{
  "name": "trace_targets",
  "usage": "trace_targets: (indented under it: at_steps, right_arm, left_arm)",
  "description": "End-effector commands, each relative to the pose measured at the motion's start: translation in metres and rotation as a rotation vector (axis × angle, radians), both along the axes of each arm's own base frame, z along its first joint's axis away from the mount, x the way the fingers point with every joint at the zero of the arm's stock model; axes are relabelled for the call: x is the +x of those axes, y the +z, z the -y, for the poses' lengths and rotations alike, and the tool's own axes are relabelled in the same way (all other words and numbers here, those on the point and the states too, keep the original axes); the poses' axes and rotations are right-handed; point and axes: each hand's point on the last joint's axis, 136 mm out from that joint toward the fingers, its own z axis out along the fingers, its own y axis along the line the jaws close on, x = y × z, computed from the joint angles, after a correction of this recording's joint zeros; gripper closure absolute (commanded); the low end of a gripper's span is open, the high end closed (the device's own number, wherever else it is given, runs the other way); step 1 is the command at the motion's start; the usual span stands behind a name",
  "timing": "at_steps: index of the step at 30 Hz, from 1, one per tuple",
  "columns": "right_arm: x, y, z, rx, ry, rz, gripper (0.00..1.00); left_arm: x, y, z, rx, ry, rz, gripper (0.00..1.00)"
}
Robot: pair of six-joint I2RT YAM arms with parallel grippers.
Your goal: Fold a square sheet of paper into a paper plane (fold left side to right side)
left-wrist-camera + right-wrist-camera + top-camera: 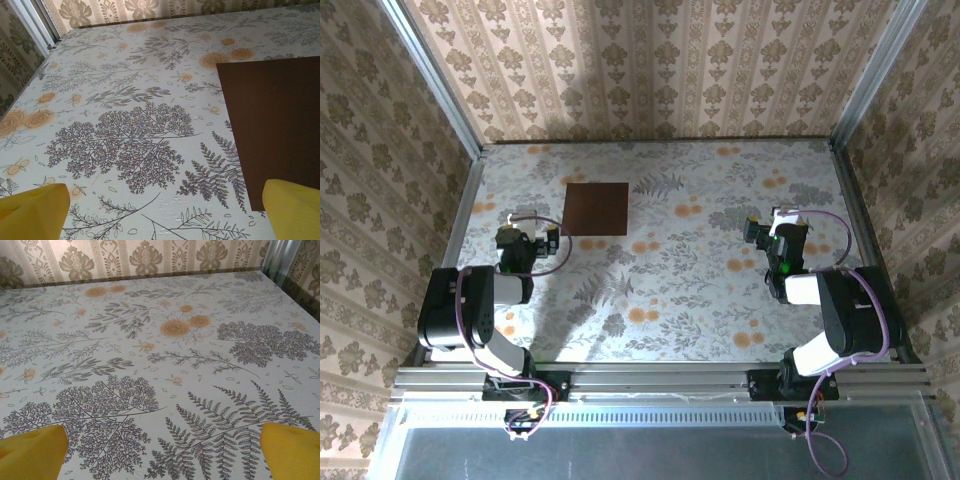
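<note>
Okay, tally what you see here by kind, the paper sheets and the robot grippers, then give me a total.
square sheet of paper: 1
grippers, both open: 2 (left gripper, right gripper)
Total: 3

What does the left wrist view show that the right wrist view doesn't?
Left wrist view: the square sheet of paper, flat and unfolded, ahead-right of the left end effector, plus the left frame post. Right wrist view: the right frame post, far beyond the right end effector. Shared: the fern-printed table, patterned wall, and yellow fingertips wide apart.
</note>
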Motion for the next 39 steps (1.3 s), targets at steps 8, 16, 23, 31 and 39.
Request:
trace_targets:
  at_steps: [8,16,23,31,39]
  right_arm:
    - [0.002,0.001,-0.001,-0.011,0.000,-0.002,0.00]
    - [0.001,0.010,-0.001,-0.006,0.006,-0.002,0.00]
    - [-0.025,0.065,-0.001,0.055,-0.016,-0.015,0.00]
    - [-0.070,0.112,-0.059,0.386,0.212,-0.117,0.00]
    - [-0.104,0.100,-0.085,0.540,0.275,-0.308,0.00]
  left_arm:
    - [0.005,0.009,-0.001,0.007,-0.004,0.025,0.00]
    - [0.000,0.017,-0.008,0.009,0.042,0.057,0.00]
    - [-0.010,0.077,-0.022,-0.080,0.155,0.049,0.00]
    - [0.025,0.101,0.039,-0.456,-0.060,-0.188,0.00]
    - [0.064,0.044,0.131,-0.507,-0.257,-0.549,0.00]
